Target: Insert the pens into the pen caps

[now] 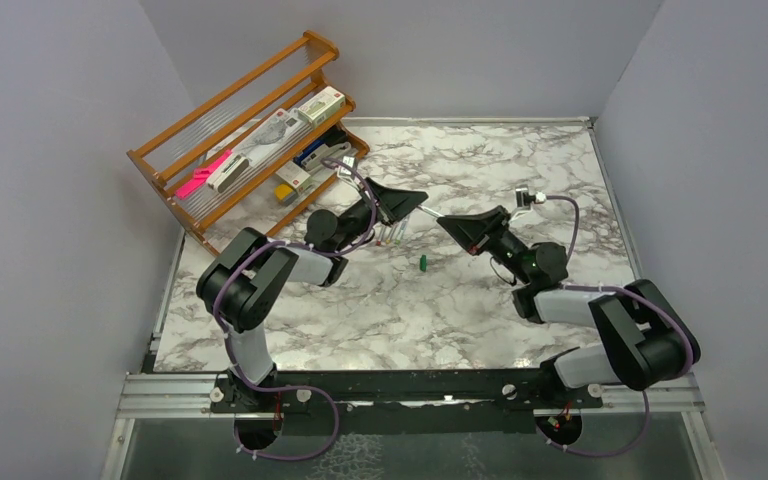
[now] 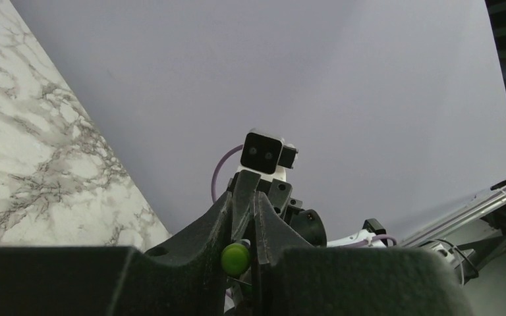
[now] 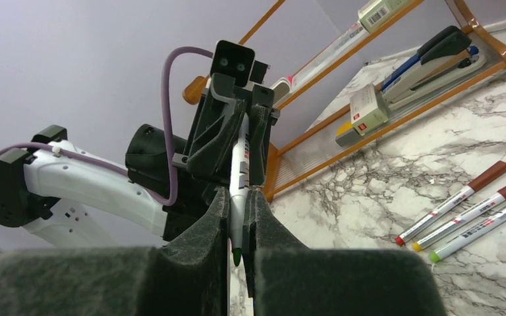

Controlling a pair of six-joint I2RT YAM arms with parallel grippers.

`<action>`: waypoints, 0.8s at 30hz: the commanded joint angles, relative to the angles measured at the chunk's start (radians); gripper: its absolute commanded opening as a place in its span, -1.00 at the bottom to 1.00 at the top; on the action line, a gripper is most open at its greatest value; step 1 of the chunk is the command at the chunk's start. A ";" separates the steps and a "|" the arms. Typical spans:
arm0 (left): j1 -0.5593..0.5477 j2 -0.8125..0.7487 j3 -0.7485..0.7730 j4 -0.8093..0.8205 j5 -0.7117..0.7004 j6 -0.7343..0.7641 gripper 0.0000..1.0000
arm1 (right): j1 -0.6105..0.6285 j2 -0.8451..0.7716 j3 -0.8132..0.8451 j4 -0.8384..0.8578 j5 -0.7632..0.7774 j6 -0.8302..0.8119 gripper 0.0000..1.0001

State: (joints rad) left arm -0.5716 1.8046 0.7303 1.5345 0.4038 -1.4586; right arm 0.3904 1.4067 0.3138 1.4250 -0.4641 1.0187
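1. Grey walls [image 1: 60, 150] box in a white-and-grey marbled table [image 1: 410, 320]. An orange wooden slatted rack [image 1: 321, 46] stands at the far left corner, behind the left fingers.
2. Here's the action: the left fingers [image 1: 403, 200] and the right fingers [image 1: 467, 228] point at each other above mid-table, tips nearly meeting.
3. Bridging them is a thin white-grey marker pen [image 1: 433, 215]. Both sets of fingers are clamped on it, one at each end.
4. From the right wrist, the pen [image 3: 239, 164] runs straight from between the right fingers [image 3: 201, 227] into the left pair. Its dark green tip pokes out on the near side of the right pair.
5. From the left wrist, the left fingers [image 2: 197, 243] are squeezed tight round the pen's round, bright green end [image 2: 236, 259].
6. Down on the table a tiny stubby green cap [image 1: 424, 263] sits alone, on the near side of the two sets of fingertips and roughly between them, touching nothing.
7. Three more white-grey pens [image 3: 464, 220] lie side by side on the table, just beside the left fingers on their near side. Two of them end in red-brown.
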 commanded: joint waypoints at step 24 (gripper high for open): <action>0.145 -0.007 0.314 0.227 0.861 0.300 0.02 | -0.013 -0.349 0.671 -1.764 -0.092 -0.923 -0.99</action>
State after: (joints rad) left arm -0.4049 1.8385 1.0267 1.5398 1.0447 -1.2232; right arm 0.3840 1.0351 0.9295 -0.1436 -0.5388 0.1642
